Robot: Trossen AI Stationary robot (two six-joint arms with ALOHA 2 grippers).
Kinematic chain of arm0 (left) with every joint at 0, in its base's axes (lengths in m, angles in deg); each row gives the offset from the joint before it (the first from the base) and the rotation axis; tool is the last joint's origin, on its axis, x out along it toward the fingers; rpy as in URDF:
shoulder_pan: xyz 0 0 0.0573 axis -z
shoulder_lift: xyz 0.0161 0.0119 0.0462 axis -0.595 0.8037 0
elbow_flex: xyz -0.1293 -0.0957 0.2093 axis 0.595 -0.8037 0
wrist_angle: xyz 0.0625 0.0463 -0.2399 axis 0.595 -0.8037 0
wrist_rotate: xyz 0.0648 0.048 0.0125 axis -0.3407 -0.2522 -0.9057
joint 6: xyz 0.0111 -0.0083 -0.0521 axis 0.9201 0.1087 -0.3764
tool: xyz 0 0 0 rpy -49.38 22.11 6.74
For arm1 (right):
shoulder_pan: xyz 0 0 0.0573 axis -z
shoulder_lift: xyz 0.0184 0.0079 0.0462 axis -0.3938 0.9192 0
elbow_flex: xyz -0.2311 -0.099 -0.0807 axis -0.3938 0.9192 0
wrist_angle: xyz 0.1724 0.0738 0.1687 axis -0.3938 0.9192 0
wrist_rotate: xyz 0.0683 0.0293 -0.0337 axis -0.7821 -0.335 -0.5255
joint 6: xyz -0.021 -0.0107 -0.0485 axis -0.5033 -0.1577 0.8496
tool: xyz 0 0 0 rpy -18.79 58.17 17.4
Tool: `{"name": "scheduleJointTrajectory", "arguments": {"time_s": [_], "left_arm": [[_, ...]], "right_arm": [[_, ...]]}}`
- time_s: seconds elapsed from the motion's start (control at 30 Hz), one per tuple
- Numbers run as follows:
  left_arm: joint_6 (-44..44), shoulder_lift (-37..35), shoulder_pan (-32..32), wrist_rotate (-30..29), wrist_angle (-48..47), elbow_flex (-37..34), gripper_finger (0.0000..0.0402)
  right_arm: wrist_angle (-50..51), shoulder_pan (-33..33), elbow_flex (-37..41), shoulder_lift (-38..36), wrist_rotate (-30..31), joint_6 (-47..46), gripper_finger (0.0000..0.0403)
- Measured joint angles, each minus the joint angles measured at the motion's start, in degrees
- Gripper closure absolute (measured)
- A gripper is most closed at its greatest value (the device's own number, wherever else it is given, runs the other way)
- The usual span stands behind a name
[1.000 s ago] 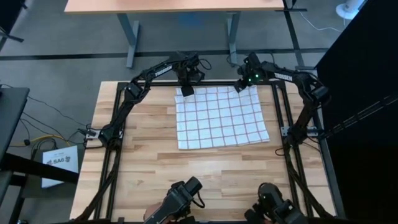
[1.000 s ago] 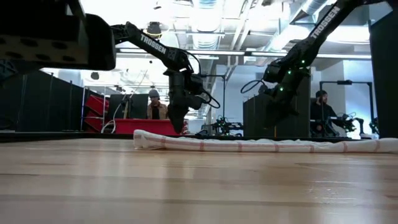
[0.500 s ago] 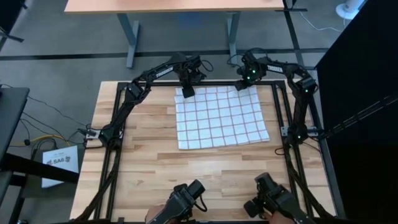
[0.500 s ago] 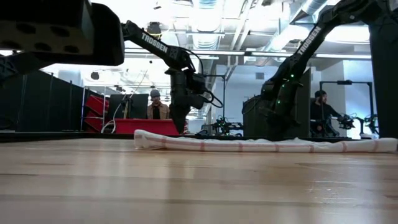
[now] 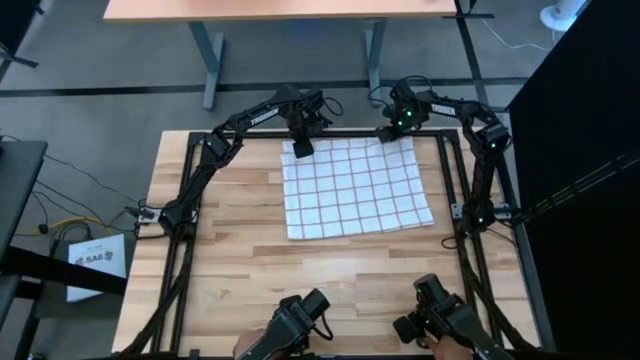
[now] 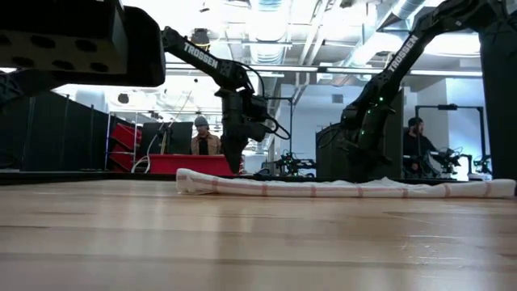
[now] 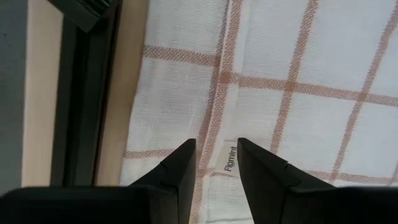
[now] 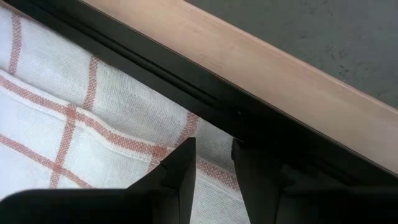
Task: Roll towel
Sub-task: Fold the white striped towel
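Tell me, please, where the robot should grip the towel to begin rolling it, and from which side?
Probably the two far corners of the towel, from above. It lies flat and square, and the left gripper and right gripper, both open, already hang over those corners.

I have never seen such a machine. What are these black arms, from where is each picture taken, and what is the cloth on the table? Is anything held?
This is a robot with two dark arms, each ending in a two-finger gripper, working at a wooden table. One picture looks straight down from above, one looks level across the table top, and two come from cameras on the wrists. A white towel with reddish-brown squares lies spread flat. The left gripper is at one far corner of it and the right gripper at the other. In both wrist pictures the fingers stand a little apart just above the cloth, so nothing looks gripped yet. People are visible in the room behind the table.
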Motion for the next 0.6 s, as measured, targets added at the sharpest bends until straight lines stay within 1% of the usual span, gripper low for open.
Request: {"name": "scheduleJointTrajectory", "arguments": {"time_s": [0.13,0.33,0.4,0.6], "left_arm": [[0.99,0.00,0.00,-0.03,-0.15,0.00,0.0299],[9.60,-0.05,-0.85,-0.05,-0.70,-0.14,0.0299],[11.45,-0.22,-1.50,0.08,0.91,-1.55,0.0299],[12.69,-0.35,-2.51,3.02,1.95,-5.50,0.0299]], "right_arm": [[0.21,0.11,-0.07,0.04,0.00,0.47,0.0305],[0.64,0.15,-0.11,0.07,0.04,1.88,0.0305],[0.67,0.17,-0.11,0.09,0.04,1.88,0.0305],[0.72,0.17,-0.11,0.10,0.06,2.67,0.0305]]}}
